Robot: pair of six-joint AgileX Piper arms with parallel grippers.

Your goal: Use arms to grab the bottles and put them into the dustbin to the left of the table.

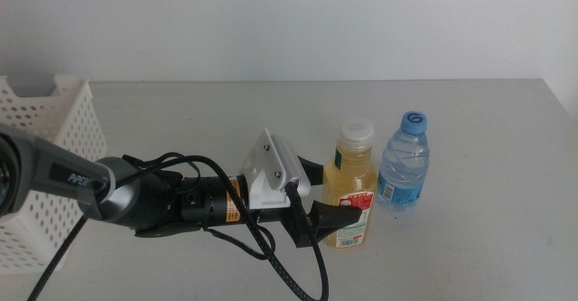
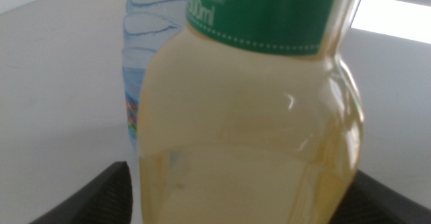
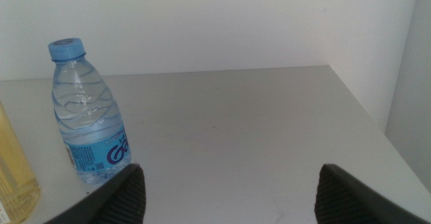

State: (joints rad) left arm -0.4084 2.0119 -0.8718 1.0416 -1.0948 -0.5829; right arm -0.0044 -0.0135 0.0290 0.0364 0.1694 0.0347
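In the lower centre of the middle view our left gripper (image 1: 327, 197) reaches in from the left edge, the arm stretched nearly level, its jaws spread wide, one on each side of the yellow juice bottle (image 1: 352, 191). Our right gripper (image 3: 229, 190) shows only at the bottom edge of its own wrist view, jaws parted widely, holding nothing

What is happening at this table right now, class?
The left pincer has its open jaws on either side of the yellow juice bottle, which stands upright on the table beside the water bottle. The dustbin sits at the left. The right pincer waits, open, nearer the water bottle's side.
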